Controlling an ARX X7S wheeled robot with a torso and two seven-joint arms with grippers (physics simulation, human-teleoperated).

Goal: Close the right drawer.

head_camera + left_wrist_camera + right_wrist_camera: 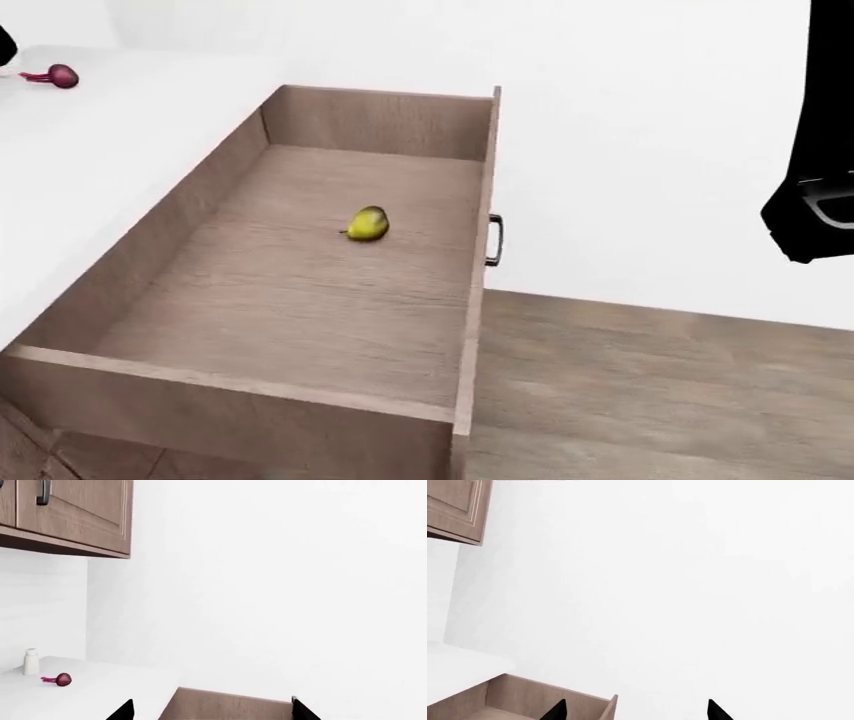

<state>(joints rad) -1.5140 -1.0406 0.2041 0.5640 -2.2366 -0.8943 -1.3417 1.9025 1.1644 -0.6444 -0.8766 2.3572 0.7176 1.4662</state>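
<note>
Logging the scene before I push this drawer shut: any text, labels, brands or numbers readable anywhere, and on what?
None readable.
Right drawer: plain wood grain, no marking.
Pear inside it: no sticker.
Small white bottle on the counter: too small to tell.
Upper cabinet door: no lettering.

We see a plain white counter (pixel 120 140) filling the upper left of the head view. A small dark-red onion (pixel 60 76) lies on it near the frame's top left corner. In the left wrist view a small white bottle (pixel 31 661) stands upright just beside that onion, apart from it.
</note>
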